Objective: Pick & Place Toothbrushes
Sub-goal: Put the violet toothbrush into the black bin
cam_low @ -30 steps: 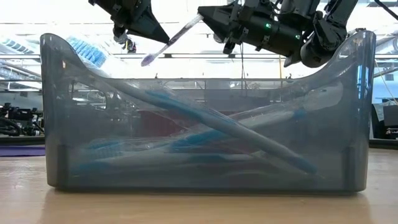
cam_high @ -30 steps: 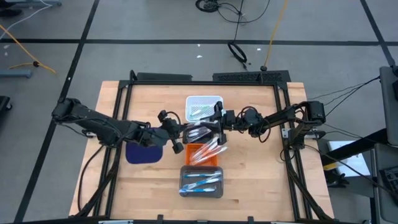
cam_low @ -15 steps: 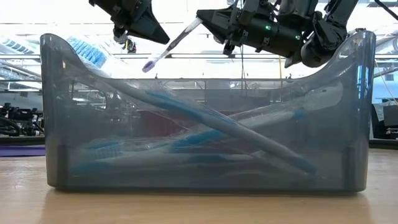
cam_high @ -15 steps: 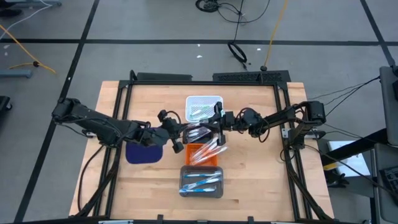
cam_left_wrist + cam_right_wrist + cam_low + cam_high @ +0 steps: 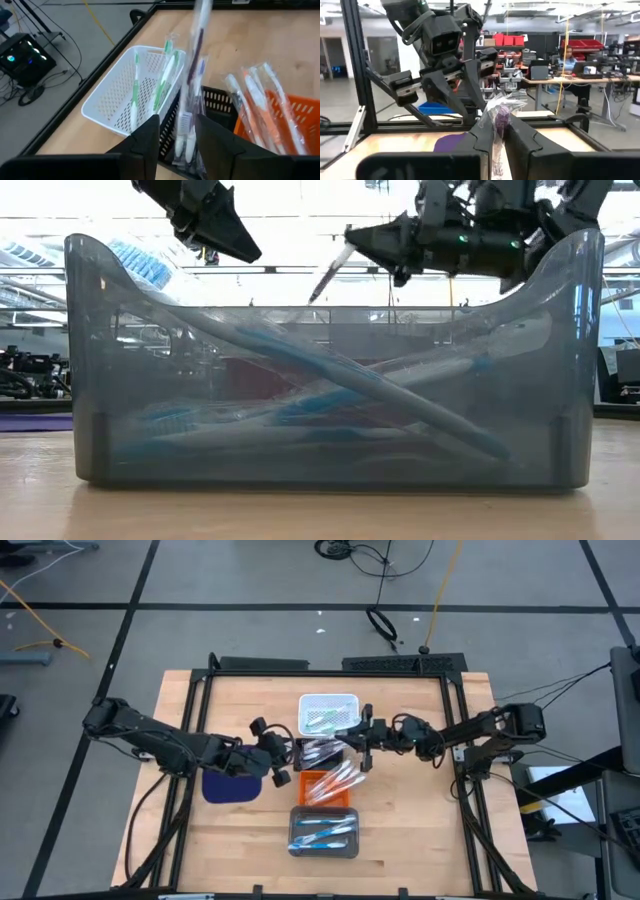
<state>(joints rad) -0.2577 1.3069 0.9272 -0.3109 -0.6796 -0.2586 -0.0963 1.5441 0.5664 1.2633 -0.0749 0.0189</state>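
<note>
Toothbrush [image 5: 328,275] passed to right pincer [image 5: 360,746]

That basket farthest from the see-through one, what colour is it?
White, a perforated plastic basket holding green-accented toothbrushes; the left wrist view shows it best.

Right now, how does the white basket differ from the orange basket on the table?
The white basket lies at the far end of the row; the orange basket sits nearer, between the black basket and the grey bin. The white basket holds green-accented toothbrushes lying inside it; the orange basket's orange-accented toothbrushes poke out over its rim. Both are perforated plastic and hold wrapped brushes.
</note>
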